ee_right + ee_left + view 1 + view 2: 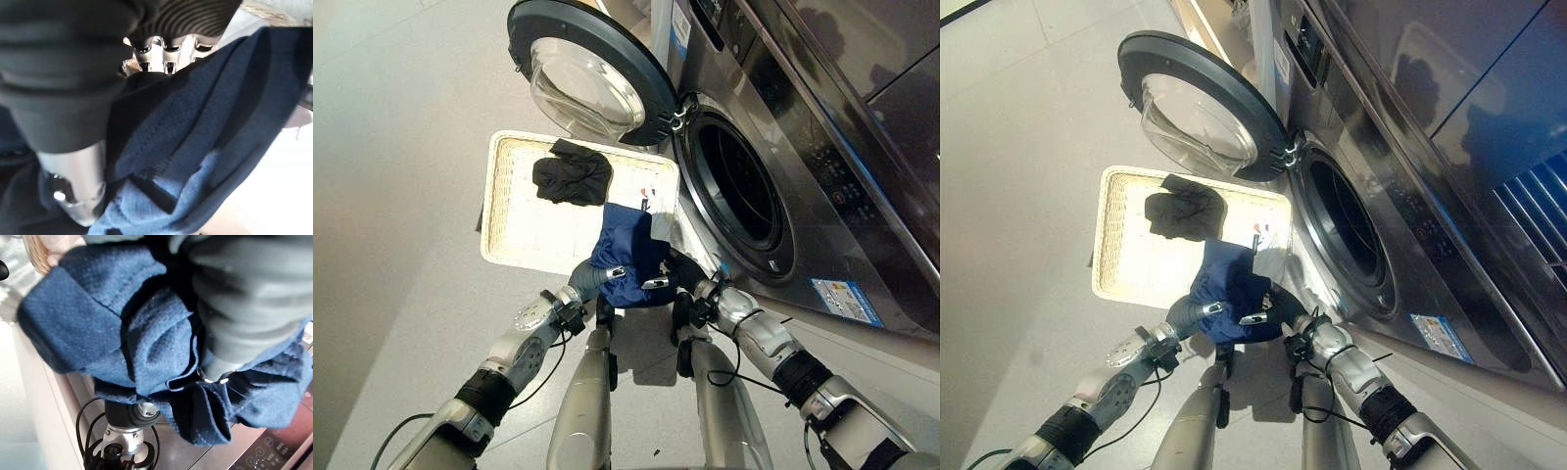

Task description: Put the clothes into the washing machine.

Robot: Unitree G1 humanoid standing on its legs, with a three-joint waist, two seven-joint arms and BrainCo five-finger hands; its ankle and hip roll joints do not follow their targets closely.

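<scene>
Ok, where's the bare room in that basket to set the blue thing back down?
The white basket is bare at its lower left, below the black garment and left of the blue one. Its right end is crowded: the blue garment, held by the left hand and right hand, hangs there.

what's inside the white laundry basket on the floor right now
A crumpled black garment lies inside the white woven basket. A dark blue garment, held by the left hand and right hand, hangs over its near corner, hiding the basket floor beneath.
</scene>
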